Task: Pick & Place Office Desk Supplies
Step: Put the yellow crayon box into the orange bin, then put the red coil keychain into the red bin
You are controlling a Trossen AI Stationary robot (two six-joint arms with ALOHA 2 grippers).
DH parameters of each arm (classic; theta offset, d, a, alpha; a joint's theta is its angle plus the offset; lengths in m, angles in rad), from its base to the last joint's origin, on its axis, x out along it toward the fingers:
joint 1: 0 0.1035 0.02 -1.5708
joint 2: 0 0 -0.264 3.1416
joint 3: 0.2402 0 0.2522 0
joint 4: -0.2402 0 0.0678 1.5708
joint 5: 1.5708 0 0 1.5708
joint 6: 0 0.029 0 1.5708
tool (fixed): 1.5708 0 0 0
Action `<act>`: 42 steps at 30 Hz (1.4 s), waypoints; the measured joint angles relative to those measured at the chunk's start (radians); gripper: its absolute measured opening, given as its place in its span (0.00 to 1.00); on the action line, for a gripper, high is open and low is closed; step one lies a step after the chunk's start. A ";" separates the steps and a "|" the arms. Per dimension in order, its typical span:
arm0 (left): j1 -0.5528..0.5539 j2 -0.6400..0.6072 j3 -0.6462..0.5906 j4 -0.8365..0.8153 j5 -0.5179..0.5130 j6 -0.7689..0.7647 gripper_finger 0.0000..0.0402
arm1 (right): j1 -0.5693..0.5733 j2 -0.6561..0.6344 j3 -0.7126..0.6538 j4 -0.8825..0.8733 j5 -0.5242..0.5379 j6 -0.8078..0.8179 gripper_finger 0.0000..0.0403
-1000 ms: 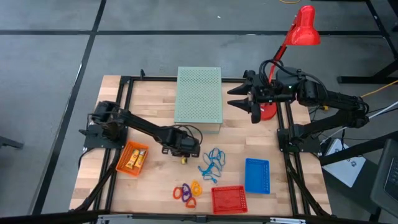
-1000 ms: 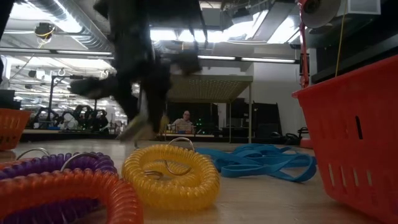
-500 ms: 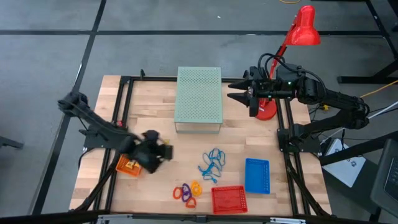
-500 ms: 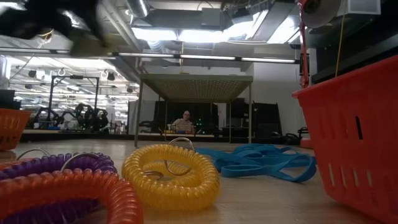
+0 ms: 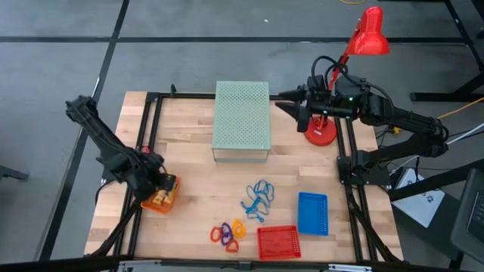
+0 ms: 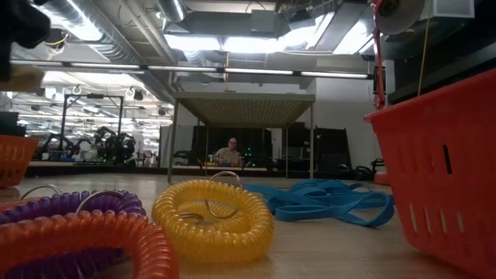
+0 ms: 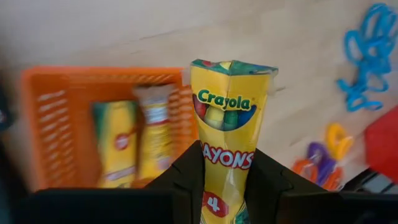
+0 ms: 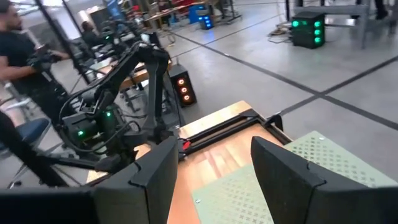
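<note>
Yellow crayon pack (image 7: 229, 130) over an orange basket (image 7: 74, 87) — blue loops (image 5: 259, 196), pale green perforated box (image 5: 241, 113)

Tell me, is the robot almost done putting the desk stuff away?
Not yet. Two crayon packs already lie in the orange basket. The left gripper holds a third crayon pack in its jaws, right above that basket. The coil rings and blue loops are still loose on the table, and the red basket and blue basket look empty. The right gripper waits, open, beside the lamp.

Grey concrete floor (image 5: 60, 68), ceiling light strips (image 6: 232, 43), exposed ducts (image 6: 85, 23)
</note>
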 joint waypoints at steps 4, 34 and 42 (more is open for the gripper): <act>-0.018 -0.053 -0.032 -0.038 0.028 -0.003 0.20 | 0.000 0.009 0.000 0.000 0.041 0.006 0.51; -0.018 -0.066 -0.138 0.040 0.202 0.037 0.45 | 0.000 0.044 0.000 0.000 0.053 0.029 0.51; -0.018 -0.074 -0.127 0.073 0.140 0.041 0.54 | 0.000 0.044 0.000 0.000 0.050 0.029 0.51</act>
